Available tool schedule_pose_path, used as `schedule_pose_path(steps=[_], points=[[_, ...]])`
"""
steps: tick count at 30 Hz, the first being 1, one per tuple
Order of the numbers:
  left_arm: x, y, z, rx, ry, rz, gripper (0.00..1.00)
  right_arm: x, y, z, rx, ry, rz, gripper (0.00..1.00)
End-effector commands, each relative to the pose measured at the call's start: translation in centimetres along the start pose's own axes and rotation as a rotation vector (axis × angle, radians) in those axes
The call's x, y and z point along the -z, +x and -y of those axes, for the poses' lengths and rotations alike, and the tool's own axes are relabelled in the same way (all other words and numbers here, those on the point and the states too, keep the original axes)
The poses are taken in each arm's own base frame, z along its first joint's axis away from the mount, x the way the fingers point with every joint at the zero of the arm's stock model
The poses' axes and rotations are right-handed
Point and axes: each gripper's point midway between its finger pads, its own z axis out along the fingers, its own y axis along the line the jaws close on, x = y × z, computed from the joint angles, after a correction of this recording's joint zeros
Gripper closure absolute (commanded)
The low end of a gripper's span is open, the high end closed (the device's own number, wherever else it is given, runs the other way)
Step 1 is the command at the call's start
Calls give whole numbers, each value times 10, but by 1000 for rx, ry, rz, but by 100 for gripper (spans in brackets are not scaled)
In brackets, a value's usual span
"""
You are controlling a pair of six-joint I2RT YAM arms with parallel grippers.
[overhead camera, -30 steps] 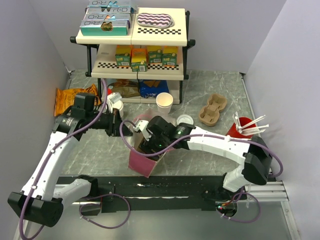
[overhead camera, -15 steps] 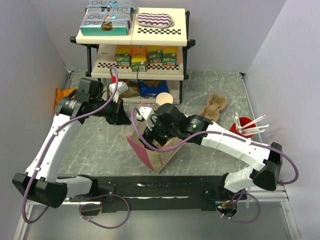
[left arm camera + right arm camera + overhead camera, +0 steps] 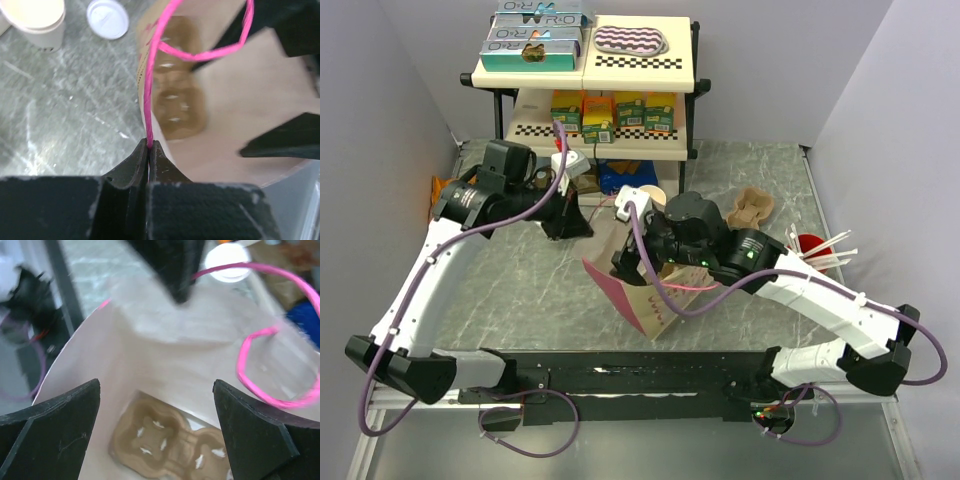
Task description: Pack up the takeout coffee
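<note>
One change: the right gripper (image 3: 155,390) has opened wide over the bag (image 3: 240,100), with a carrier (image 3: 165,440) lying inside. The left gripper (image 3: 149,145) stays pinched on the bag edge. The coffee (image 3: 107,19) stands on the table (image 3: 60,115) beyond, unpacked.

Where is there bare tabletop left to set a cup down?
Barest: the marble between the left arm and the pink bag, and the far right corner behind the cardboard carrier. Crowded: the strip before the shelf rack, with snack bags and a lidless cup, and around the red cup.
</note>
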Motion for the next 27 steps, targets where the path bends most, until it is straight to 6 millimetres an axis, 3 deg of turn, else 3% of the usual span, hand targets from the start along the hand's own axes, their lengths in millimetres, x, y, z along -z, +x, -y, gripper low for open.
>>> schedule_pose_path(steps=[1, 3, 4, 7, 14, 15, 17, 20, 21, 23, 24, 27], points=[[7, -32, 24, -63, 118, 91, 99, -9, -23, 34, -105, 206, 77, 0], [11, -41, 33, -68, 153, 115, 99, -9, -31, 46, -144, 279, 92, 0], [13, -44, 38, -70, 175, 126, 99, -15, -29, 45, -213, 271, 83, 0], [17, -50, 43, -79, 189, 141, 99, -19, -49, 33, -286, 196, 122, 0], [14, -29, 37, -56, 160, 97, 99, -11, -95, 59, -393, 221, 262, 0], [13, -25, 36, -52, 155, 90, 99, -15, -98, 44, -381, 109, 258, 0], [10, -16, 29, -54, 120, 69, 99, -12, -103, 43, -365, 62, 266, 0], [13, -5, 16, -103, 46, 41, 99, 3, -104, 38, -255, 20, 266, 0], [15, -3, 15, -126, 29, 38, 99, 18, -106, 38, -241, 28, 281, 0], [21, -3, 8, -189, -25, 34, 99, 32, -101, 45, -215, 51, 295, 0], [24, -6, 8, -215, -41, 39, 99, 52, -108, 43, -190, 60, 339, 0], [30, -10, -3, -286, -98, 20, 99, 72, -104, 48, -112, 108, 347, 0]])
